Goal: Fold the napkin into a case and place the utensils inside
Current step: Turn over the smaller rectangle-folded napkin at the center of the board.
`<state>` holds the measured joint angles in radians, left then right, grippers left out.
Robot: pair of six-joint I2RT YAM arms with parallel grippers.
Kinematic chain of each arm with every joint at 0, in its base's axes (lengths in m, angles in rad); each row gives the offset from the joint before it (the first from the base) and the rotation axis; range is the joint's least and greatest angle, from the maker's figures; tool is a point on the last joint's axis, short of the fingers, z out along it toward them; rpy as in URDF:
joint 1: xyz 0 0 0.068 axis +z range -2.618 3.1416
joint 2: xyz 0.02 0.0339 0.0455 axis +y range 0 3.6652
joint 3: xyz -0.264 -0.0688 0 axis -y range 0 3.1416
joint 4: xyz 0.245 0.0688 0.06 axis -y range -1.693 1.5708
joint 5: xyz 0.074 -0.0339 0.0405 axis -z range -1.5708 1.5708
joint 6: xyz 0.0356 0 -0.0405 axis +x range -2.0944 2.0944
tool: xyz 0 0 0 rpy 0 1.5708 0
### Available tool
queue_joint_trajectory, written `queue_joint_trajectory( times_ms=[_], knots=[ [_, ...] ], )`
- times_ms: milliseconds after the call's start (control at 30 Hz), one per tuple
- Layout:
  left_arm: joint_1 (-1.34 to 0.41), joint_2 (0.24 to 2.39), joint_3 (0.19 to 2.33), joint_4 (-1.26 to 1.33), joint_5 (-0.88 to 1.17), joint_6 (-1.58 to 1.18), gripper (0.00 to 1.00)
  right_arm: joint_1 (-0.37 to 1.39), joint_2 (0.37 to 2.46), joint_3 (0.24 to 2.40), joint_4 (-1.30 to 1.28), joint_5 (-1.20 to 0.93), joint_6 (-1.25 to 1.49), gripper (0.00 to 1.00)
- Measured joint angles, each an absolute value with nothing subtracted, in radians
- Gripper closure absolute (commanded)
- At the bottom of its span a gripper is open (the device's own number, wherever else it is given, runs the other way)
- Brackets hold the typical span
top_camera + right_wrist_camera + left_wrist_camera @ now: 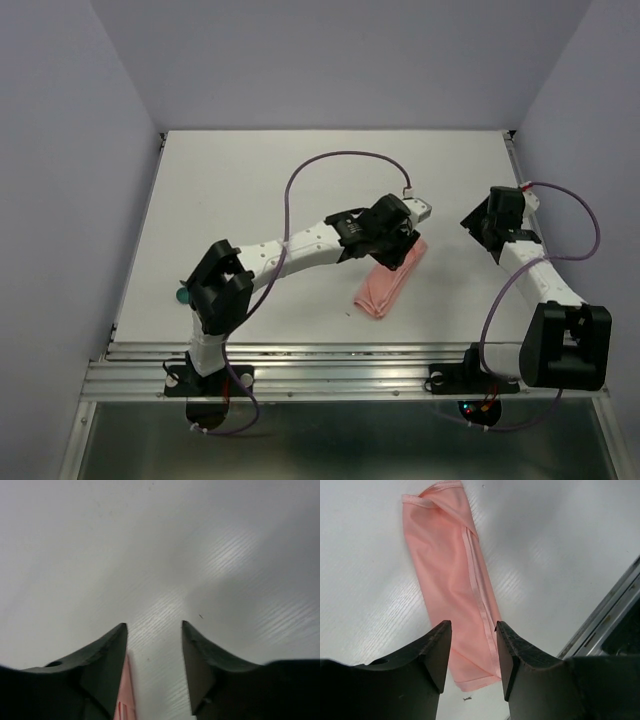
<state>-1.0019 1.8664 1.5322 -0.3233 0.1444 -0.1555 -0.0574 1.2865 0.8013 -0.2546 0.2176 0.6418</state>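
Note:
The salmon-pink napkin point(388, 282) lies on the white table as a narrow folded strip, a case shape running diagonally. In the left wrist view this case point(452, 575) stretches away from the fingers, a hemmed flap along its right side. My left gripper point(404, 250) hovers over its far end, open point(472, 630), with cloth showing below the gap. My right gripper point(483, 228) stands to the right of the napkin, open point(154, 627) over bare table, with a pink sliver point(125, 702) by its left finger. A small teal round end point(183, 296) of the utensils peeks out beside the left arm.
A metal rail point(350, 365) runs along the table's near edge, also seen in the left wrist view as the rail point(612, 612). Purple cables point(330, 160) loop above both arms. Lilac walls close in the table on three sides.

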Motion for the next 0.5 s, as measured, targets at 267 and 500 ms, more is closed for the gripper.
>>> queue_joint_trajectory(
  times_ms=[267,500],
  knots=[
    [-1.135,1.995,1.623,-0.416,-0.094,-0.178,0.34,-0.115,1.255,0.746,-0.276,0.188,0.643,0.25],
    [-1.198,2.115,1.656,-0.473,-0.167,-0.195,0.31,-0.131,1.255,0.736,-0.287,0.17,0.643,0.24]
  ],
)
